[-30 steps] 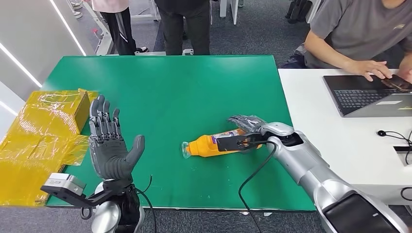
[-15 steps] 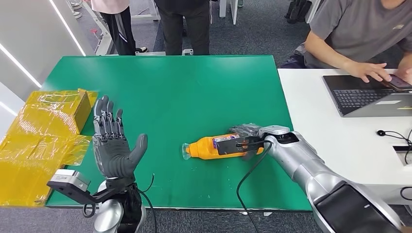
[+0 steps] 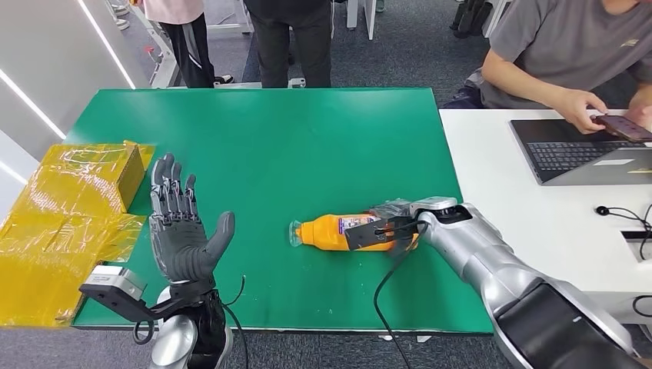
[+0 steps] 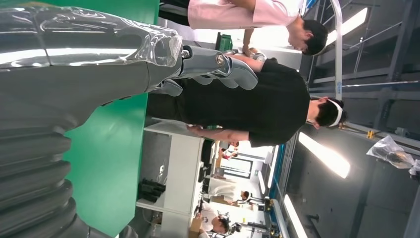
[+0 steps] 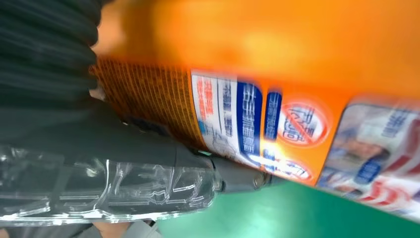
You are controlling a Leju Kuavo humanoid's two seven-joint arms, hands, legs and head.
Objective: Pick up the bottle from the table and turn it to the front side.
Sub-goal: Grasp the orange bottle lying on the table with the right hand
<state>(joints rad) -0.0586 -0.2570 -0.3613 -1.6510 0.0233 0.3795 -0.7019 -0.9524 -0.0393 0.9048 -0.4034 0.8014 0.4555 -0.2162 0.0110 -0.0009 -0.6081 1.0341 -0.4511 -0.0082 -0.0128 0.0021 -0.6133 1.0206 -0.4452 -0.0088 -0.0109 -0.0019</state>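
Head view high, facing down over green table (image 3: pixel 307 138); right wrist view pressed close, sharing table (image 5: pixel 297 213).

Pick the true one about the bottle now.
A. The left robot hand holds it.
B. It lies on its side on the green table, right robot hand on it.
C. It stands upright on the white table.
B: the bottle lies sideways on the green table, with the right robot hand wrapped around its base end.

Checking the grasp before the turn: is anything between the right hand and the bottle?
Nothing visible. The right hand is already around the lying bottle, with only bare green table around them.
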